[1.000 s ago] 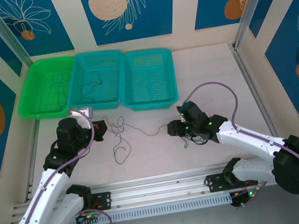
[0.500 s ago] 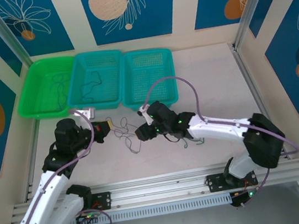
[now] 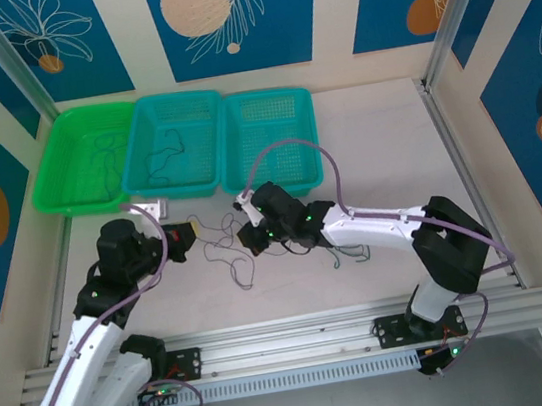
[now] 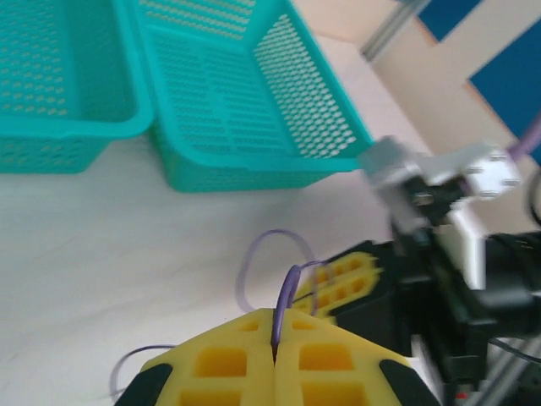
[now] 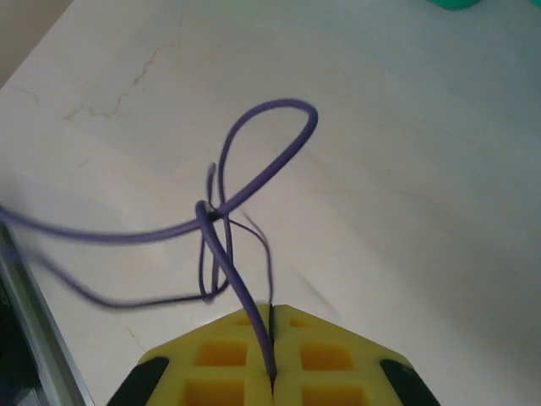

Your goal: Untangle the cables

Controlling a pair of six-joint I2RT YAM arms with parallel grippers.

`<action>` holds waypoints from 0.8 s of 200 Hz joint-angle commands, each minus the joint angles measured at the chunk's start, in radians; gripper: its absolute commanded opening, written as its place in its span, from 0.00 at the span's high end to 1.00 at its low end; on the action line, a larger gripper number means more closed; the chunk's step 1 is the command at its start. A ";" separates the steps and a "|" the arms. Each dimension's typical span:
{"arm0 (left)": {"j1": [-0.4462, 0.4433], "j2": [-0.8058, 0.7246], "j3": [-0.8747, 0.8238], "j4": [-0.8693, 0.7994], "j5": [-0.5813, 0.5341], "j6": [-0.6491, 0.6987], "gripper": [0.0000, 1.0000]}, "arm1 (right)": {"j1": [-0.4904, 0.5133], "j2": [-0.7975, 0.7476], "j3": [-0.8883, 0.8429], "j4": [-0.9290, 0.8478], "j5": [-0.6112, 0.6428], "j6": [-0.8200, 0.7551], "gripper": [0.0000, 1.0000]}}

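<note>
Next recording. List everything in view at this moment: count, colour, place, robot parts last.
green basket: one, bright green, far left of table, thin dark cables inside
teal baskets: two, right of the green one; middle basket holds a dark cable; right basket next to it
tangled cables: small bunch, dark, on table between the grippers
loose cable: one, dark, on table beside right arm
table: one, pale
wall panels: several, blue with leaf prints, behind and at the sides
left gripper: yellow pads, shut on a tangle strand
right gripper: yellow pads, shut on a tangle strand
</note>
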 commanded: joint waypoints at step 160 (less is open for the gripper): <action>0.016 -0.045 0.012 -0.036 -0.245 -0.112 1.00 | -0.844 -1.165 -0.707 -0.274 -0.138 0.486 1.00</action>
